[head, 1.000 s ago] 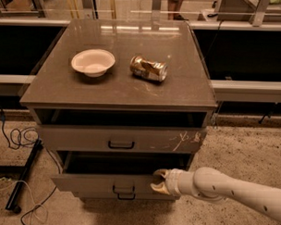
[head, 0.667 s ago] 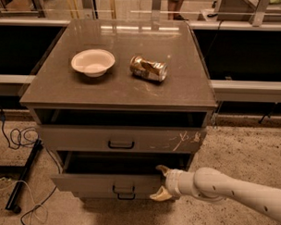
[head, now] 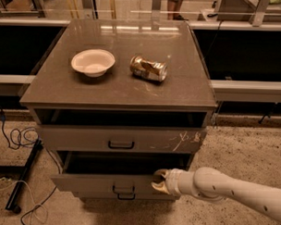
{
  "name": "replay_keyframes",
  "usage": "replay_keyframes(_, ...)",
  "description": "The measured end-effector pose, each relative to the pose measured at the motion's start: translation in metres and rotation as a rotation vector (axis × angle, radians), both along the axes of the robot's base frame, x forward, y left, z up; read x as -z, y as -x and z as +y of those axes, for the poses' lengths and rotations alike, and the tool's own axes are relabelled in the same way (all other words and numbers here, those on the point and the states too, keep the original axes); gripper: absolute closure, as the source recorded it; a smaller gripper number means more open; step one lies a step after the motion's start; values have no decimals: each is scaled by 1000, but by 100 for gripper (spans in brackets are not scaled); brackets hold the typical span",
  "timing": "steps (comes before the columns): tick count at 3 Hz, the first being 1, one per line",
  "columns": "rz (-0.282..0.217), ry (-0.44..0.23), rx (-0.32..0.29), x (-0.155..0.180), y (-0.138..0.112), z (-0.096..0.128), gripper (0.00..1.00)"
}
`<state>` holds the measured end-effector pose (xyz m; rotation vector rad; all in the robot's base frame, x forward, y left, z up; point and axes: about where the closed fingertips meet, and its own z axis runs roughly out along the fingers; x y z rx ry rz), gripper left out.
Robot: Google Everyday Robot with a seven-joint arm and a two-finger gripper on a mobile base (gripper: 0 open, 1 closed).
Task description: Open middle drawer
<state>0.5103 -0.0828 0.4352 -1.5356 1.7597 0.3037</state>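
**Middle drawer part-way out, gripper at its right end**

Camera view: the gripper (head: 158,181) sits at the end of a pale arm (head: 234,194) that reaches in from the right. It is pressed up against the right end of the middle drawer (head: 92,183), at the top edge of its front. From where I stand I cannot tell how wide the gripper is or whether it has hold of anything. It is plainly not on the small dark handle (head: 123,190), which lies to its left and a touch lower.

The drawer itself stands forward of the cabinet, with a dark gap of open box showing behind its front, just above and to the left of the gripper. I would judge the job well begun but not finished. The drawer is out only part of the way, and more pulling seems to be left.

Directly above the gripper is the scratched drawer front (head: 84,139), part-way open. Just below and left of the gripper, a second handle (head: 126,197) peeks out from a lower front.

Well above, on the cabinet top (head: 187,95), a crushed can (head: 148,69) lies on its side, with a white bowl (head: 92,62) further left. The can's gold-brown label shows no words I can read, and nothing else here bears writing.
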Motion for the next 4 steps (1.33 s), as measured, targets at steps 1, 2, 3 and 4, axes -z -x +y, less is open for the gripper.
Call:
replay_keyframes(1, 2, -2, -17, 1, 17, -8, 100)
replay_keyframes(2, 4, -5, -20, 1, 26, -12, 100)
replay_keyframes(3, 26, -31, -87, 9, 58, 3, 100)
replay_keyframes(4, 27, -31, -88, 4, 58, 3, 100)
